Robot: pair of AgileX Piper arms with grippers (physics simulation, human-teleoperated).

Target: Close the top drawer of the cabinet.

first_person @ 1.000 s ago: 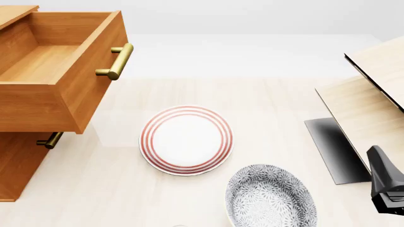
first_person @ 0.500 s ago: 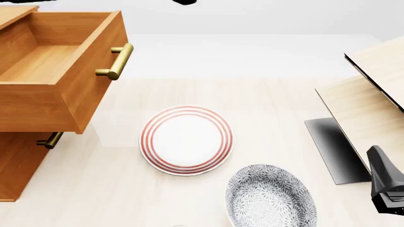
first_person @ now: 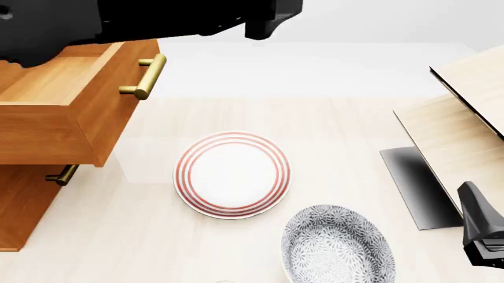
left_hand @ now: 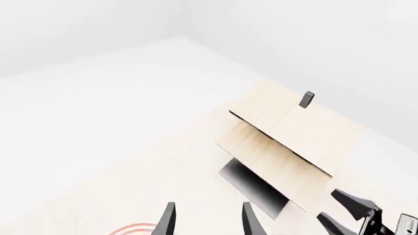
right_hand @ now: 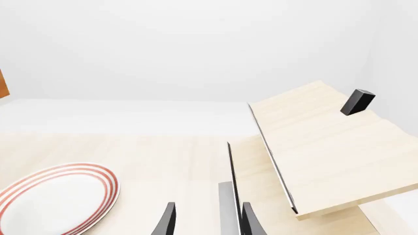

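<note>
At desk's left edge: top drawer [first_person: 75, 112] pulled out of cabinet [first_person: 20, 200] | left claw [left_hand: 207, 221] parted, empty | right claw [right_hand: 207, 220] parted, idle | risk: glancing push skews drawer, jams.

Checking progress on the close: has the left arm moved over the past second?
Yes. The left arm has swung in across the top of the front view, now above the still-open top drawer.

Plain white walls [right_hand: 196, 44], pale wood table [first_person: 331, 124], even light
</note>
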